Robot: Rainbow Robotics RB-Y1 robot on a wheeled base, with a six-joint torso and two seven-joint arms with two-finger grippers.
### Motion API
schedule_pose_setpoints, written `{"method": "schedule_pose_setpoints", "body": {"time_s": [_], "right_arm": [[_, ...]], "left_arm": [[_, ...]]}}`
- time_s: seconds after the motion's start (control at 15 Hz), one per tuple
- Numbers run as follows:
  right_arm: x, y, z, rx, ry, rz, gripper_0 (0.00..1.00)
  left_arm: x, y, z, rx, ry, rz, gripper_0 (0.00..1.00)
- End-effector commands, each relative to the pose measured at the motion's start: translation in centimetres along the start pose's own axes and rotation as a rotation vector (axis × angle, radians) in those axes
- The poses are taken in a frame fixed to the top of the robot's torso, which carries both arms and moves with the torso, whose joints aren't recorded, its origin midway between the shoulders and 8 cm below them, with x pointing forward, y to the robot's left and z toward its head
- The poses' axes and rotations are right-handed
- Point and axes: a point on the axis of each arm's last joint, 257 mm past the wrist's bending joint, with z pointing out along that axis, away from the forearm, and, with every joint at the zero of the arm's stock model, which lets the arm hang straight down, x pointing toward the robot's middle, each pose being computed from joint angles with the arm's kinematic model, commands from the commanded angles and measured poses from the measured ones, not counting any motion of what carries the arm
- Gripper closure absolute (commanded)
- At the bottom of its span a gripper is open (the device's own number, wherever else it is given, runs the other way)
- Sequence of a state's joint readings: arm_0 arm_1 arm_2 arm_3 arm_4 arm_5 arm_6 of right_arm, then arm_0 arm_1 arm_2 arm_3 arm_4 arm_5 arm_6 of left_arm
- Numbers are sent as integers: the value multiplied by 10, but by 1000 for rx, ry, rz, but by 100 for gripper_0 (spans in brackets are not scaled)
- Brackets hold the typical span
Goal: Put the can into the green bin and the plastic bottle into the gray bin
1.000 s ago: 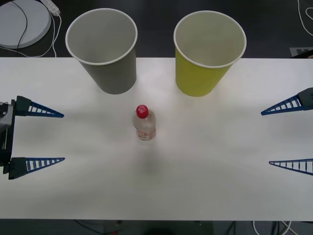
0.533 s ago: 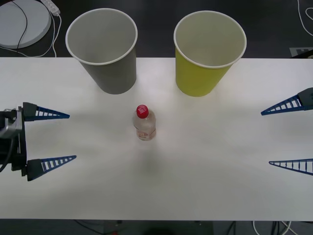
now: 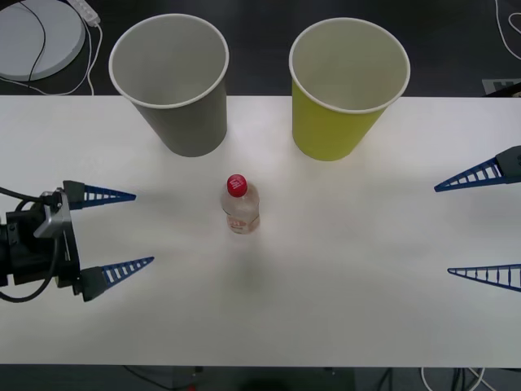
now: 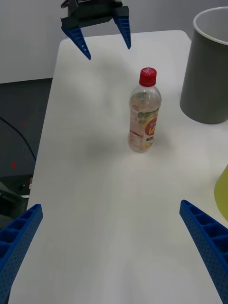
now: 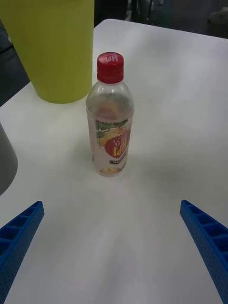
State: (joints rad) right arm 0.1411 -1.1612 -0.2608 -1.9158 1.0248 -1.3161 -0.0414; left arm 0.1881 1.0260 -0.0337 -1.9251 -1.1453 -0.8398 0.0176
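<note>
The plastic bottle (image 3: 241, 205), clear with a red cap, stands upright mid-table; it also appears in the wrist views (image 4: 145, 114) (image 5: 111, 123). Behind it stand the gray bin (image 3: 168, 81) on the left and the green bin (image 3: 348, 85) on the right, both upright. My left gripper (image 3: 143, 228) is open, level with the bottle and well to its left, fingers pointing at it. My right gripper (image 3: 442, 230) hangs open near the table's right edge. The right wrist view shows the left gripper (image 4: 108, 52) beyond the bottle. The can is out of view.
The white table (image 3: 342, 285) has free room around the bottle and in front of it. A round white disc (image 3: 37, 32) with a cable lies off the table at the back left. The gray bin (image 4: 209, 66) stands near the bottle.
My left gripper has moved right across the table toward the bottle, staying open. The right gripper, the bottle and both bins have not moved.
</note>
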Motion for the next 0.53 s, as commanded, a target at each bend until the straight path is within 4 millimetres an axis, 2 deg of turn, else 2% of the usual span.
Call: {"method": "schedule_pose_setpoints", "body": {"time_s": [0.07,0.53], "right_arm": [[0,0,0,0,0,0,0],[0,0,0,0,0,0,0]], "left_arm": [[1,-5,14,-11,-14,6,0],[0,-6,51,-61,-37,13,0]]}}
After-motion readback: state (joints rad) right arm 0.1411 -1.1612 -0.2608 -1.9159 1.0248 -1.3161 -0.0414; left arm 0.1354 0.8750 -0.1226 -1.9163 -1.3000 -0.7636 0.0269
